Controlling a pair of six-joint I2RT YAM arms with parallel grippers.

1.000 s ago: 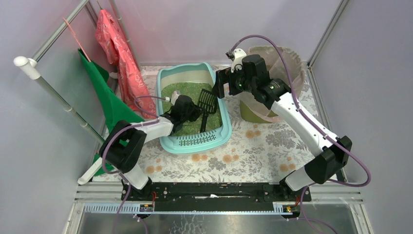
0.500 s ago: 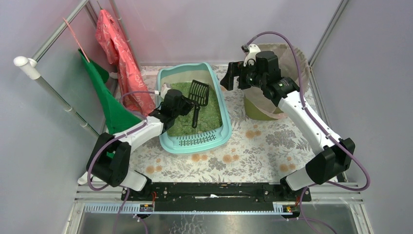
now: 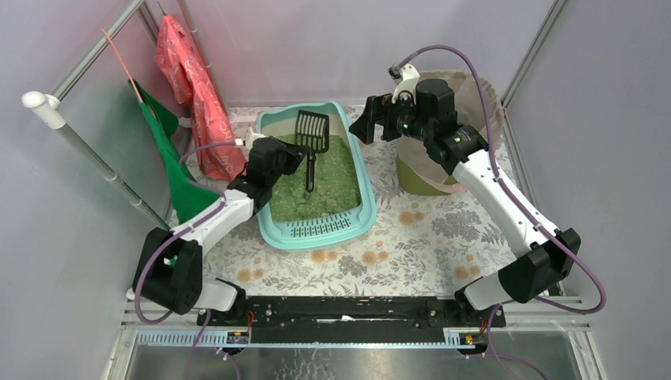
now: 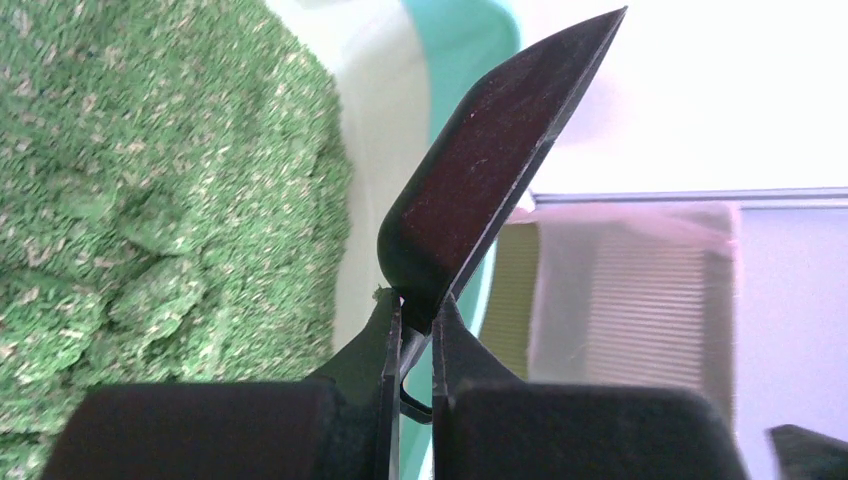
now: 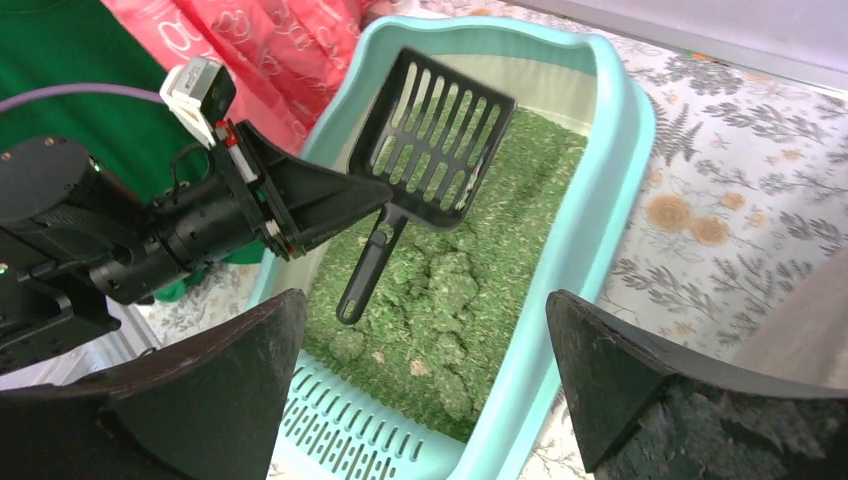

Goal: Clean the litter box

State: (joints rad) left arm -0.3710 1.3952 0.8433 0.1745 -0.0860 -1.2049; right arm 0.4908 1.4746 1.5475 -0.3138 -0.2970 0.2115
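Observation:
The pale turquoise litter box (image 3: pixel 360 212) holds green granules (image 3: pixel 332 178) and has a slotted grille step at its near end. My left gripper (image 3: pixel 303 157) is shut on the neck of a black slotted scoop (image 3: pixel 312 131), which it holds raised over the far half of the box. From the right wrist, the scoop (image 5: pixel 440 140) looks empty, with the left gripper (image 5: pixel 385 205) pinching just below its head. The left wrist view has the scoop (image 4: pixel 490 190) edge-on between the closed fingers of the left gripper (image 4: pixel 415 315). My right gripper (image 3: pixel 365 119) hangs open above the box's far right rim (image 5: pixel 610 170).
A round olive bin lined with a beige bag (image 3: pixel 467 103) stands right of the box, under the right arm. A pink bag (image 3: pixel 194 87) and a green cloth (image 3: pixel 170 150) hang from a rail at the left. A floral cloth (image 3: pixel 411 237) covers the table.
My left arm has carried the scoop from the box's middle toward its far end and lifted it. The right gripper drifted slightly up and back, staying open.

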